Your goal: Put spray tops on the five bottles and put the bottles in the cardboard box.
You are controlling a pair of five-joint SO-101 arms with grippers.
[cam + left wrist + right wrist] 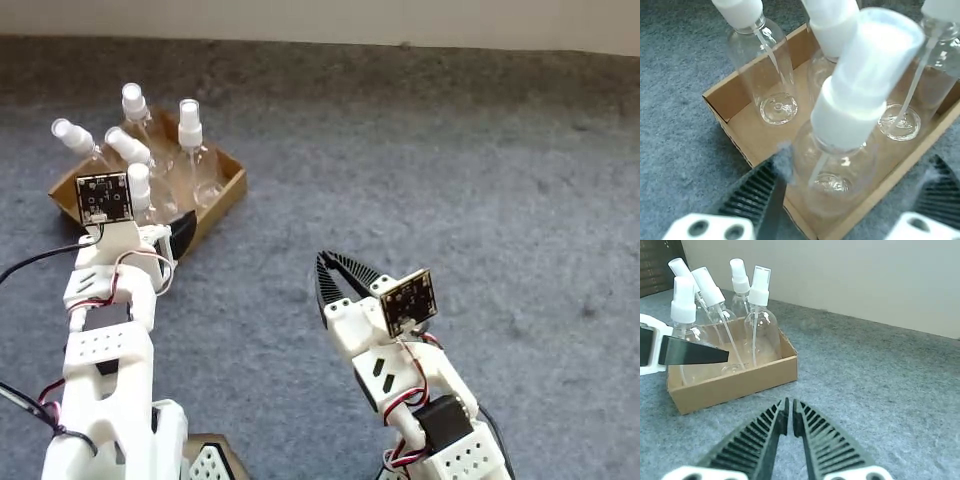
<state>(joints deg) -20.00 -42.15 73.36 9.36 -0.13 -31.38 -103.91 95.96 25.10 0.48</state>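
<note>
The cardboard box point(228, 195) lies at the back left and holds five clear bottles with white spray tops. Four of them point(190, 135) stand or lean behind the nearest bottle point(140, 190). My left gripper point(855, 172) is open at the box's near edge, and its fingers point(757, 197) stand on either side of the nearest bottle point(840, 165) without pressing it. That bottle's spray top point(865, 85) rises close to the left wrist camera. My right gripper point(322, 260) is shut on nothing over the carpet in the middle, apart from the box point(740, 382).
Grey carpet point(450, 180) covers the table to the right of the box and behind it. A pale wall point(865, 275) runs along the far edge. One black finger point(690, 352) of the left gripper crosses in front of the bottles in the right wrist view.
</note>
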